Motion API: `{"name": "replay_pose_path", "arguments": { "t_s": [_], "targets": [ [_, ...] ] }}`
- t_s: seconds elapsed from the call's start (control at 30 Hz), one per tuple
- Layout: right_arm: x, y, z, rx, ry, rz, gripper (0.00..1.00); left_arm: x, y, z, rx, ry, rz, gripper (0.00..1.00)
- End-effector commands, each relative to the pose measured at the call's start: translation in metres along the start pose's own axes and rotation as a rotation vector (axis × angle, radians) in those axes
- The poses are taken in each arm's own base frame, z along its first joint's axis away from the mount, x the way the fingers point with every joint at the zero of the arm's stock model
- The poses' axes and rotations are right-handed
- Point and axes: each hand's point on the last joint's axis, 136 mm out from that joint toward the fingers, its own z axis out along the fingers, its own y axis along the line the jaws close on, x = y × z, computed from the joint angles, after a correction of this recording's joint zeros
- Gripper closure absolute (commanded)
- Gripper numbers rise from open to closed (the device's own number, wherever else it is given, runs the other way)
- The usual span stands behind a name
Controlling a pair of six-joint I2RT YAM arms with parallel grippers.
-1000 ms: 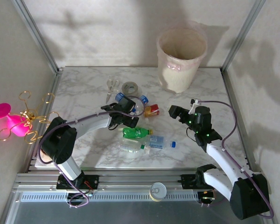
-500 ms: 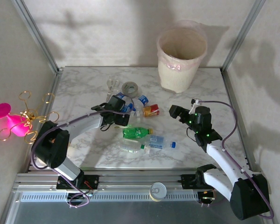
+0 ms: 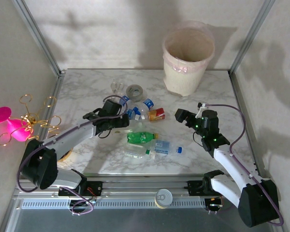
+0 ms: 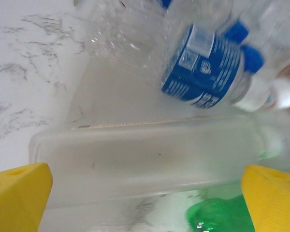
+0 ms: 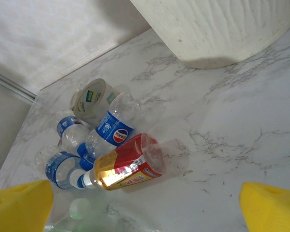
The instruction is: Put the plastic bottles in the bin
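Marble covers the table (image 3: 82, 96), with pale walls on three sides. The bin (image 3: 183, 79) stands upright at the far right corner, its pinkish liner folded over the rim.

The bottles (image 3: 144, 110) lie in a loose heap on the marble, near-left of the bin and well apart from it. On the side of the heap nearest the bin, a red-labelled bottle (image 3: 157, 114) lies on its side, touching the blue-labelled bottles (image 5: 111, 130). Farther from the bin, toward the arms, a green bottle (image 3: 141, 137) lies flat with a blue-capped bottle (image 3: 166, 147) just beside it. A tape roll (image 3: 134, 91) and scissors (image 3: 117, 87) sit left of the bin, beyond the heap.

The left gripper (image 4: 145, 191) is raised over the table at the side of the heap away from the bin, its jaws spread wide and gripping nothing. Seen from its wrist, a clear bottle (image 4: 150, 154) lies crosswise just ahead of the yellow pads (image 4: 19, 195). One of the blue-labelled bottles is behind it, and a bit of green shows below. I can't tell whether the pads touch the clear bottle.

The right gripper (image 3: 181, 116) hangs over the marble on the near side of the bin. It is also wide open and empty, and points toward the heap.
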Motion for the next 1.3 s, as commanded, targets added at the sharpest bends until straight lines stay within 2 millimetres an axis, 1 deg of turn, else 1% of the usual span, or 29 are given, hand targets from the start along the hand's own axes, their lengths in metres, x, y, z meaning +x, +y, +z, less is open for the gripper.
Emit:
{"name": "replay_pose_path", "arguments": {
  "t_s": [0.0,0.07,0.13,0.23,0.33,0.53,0.6,0.7,1.07,1.13,1.27],
  "targets": [
    [0.001,0.004,0.0,-0.024,-0.008,-0.003,0.01,-0.02,0.001,-0.021,0.033,-0.109,-0.292,0.0],
    [0.001,0.004,0.0,-0.024,-0.009,-0.004,0.01,-0.022,0.011,-0.027,0.039,-0.169,-0.508,0.0],
    [0.002,0.004,-0.001,-0.024,-0.011,-0.006,0.01,-0.015,0.017,-0.03,0.053,-0.193,-0.708,0.0],
    [0.003,0.002,-0.002,-0.019,-0.013,-0.01,0.01,-0.004,0.014,-0.031,0.105,-0.201,-0.935,0.0],
    [0.004,0.001,-0.003,-0.014,-0.016,-0.013,0.01,0.008,0.016,-0.027,0.091,-0.172,-1.101,0.01],
    [0.004,-0.001,-0.007,-0.008,-0.025,-0.02,0.01,0.024,0.024,-0.013,0.094,-0.153,-1.342,0.01],
    [0.005,-0.002,-0.008,-0.008,-0.027,-0.022,0.01,0.029,0.029,-0.006,0.057,-0.149,-1.381,0.02],
    [0.005,-0.003,-0.01,-0.003,-0.031,-0.026,0.01,0.033,0.035,0.008,-0.009,-0.116,-1.396,0.01],
    [0.006,-0.008,-0.016,0.022,-0.047,-0.047,0.01,0.04,0.032,0.06,-0.121,-0.004,-1.406,0.01],
    [0.005,-0.009,-0.017,0.025,-0.053,-0.051,0.01,0.041,0.031,0.067,-0.148,0.007,-1.398,0.03],
    [0.006,-0.01,-0.018,0.029,-0.055,-0.055,0.01,0.046,0.034,0.077,-0.182,0.021,-1.397,0.1]
  ]
}}
